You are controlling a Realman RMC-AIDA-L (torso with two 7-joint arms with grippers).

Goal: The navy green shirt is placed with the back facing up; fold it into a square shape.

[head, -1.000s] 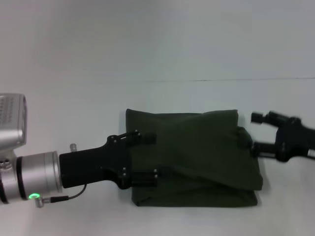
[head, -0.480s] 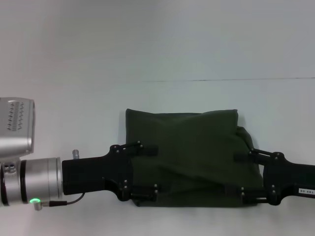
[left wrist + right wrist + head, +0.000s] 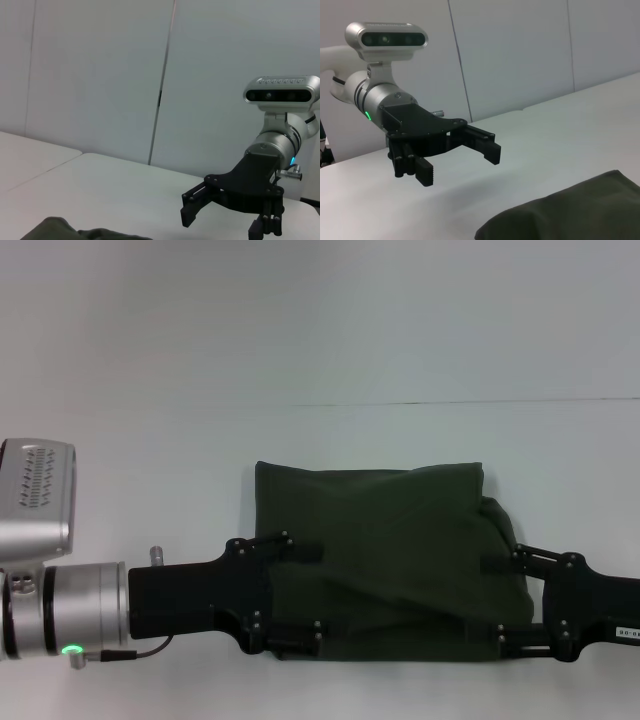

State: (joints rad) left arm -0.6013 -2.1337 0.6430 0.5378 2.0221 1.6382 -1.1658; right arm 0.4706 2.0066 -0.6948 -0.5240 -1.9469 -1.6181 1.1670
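The navy green shirt (image 3: 385,560) lies on the white table (image 3: 150,460), near the robot and a bit to its right. It is already folded into a thick, nearly square bundle, with 1 loose lump sticking out on its right edge. The left gripper (image 3: 297,594) is at the shirt's near left corner, and the right gripper (image 3: 497,600) is at the near right corner. Both have their fingers spread apart, held in the air above the cloth, and nothing is pinched yet. The left wrist view shows the right gripper (image 3: 226,216) with its fingers wide apart above the table, and the right wrist view shows the left gripper (image 3: 460,157) the same way. I think the robot is getting ready for 1 more fold. Next, both grippers would need to close on the near edge together, then lift it and lay it toward the far edge. The lump on the right may need tucking in.
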